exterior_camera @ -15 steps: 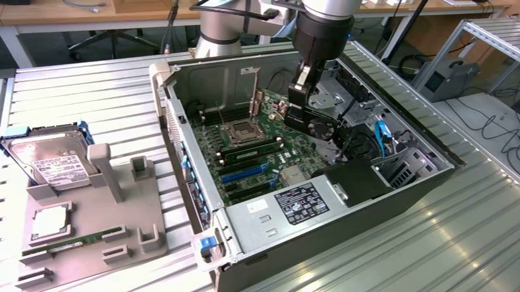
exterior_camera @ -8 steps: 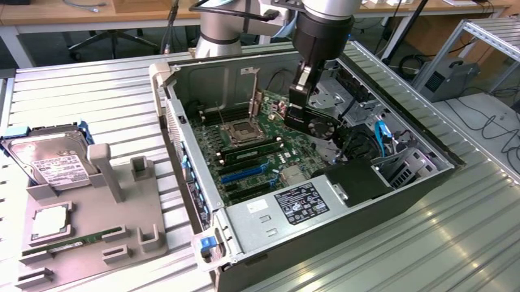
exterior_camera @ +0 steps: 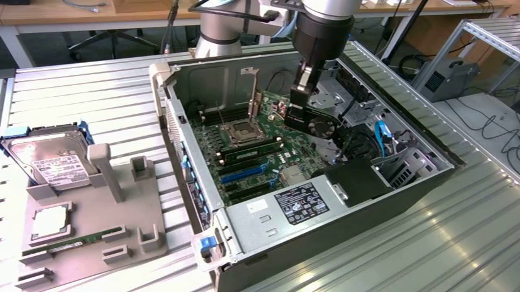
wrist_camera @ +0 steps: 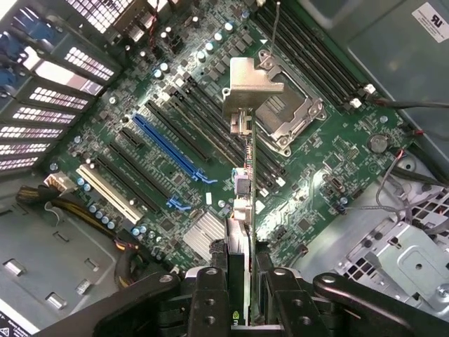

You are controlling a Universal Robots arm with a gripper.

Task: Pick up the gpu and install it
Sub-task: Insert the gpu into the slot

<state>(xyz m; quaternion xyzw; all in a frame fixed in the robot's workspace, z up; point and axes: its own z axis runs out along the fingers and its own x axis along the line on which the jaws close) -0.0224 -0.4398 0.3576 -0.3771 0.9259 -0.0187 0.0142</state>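
Note:
My gripper (exterior_camera: 302, 91) is shut on the gpu (exterior_camera: 313, 121), a dark card with a fan face, and holds it on edge inside the open computer case (exterior_camera: 175, 115). The card hangs above the green motherboard (exterior_camera: 252, 158), near the CPU socket (exterior_camera: 243, 131) and apart from the board. In the wrist view the gpu (wrist_camera: 249, 182) runs edge-on away from my gripper (wrist_camera: 247, 291), ending in its silver bracket (wrist_camera: 249, 84). The black fingers (wrist_camera: 210, 295) clamp it from both sides. Below it lie the board's slots, with the blue slot (wrist_camera: 172, 147) off to one side.
A grey parts holder (exterior_camera: 89, 231) at the exterior view's left carries a hard drive (exterior_camera: 53, 161), a CPU (exterior_camera: 50, 222) and a RAM stick (exterior_camera: 61, 246). The case walls, power supply (exterior_camera: 301, 204), drive cage (exterior_camera: 406, 167) and cables (wrist_camera: 414, 179) crowd the board.

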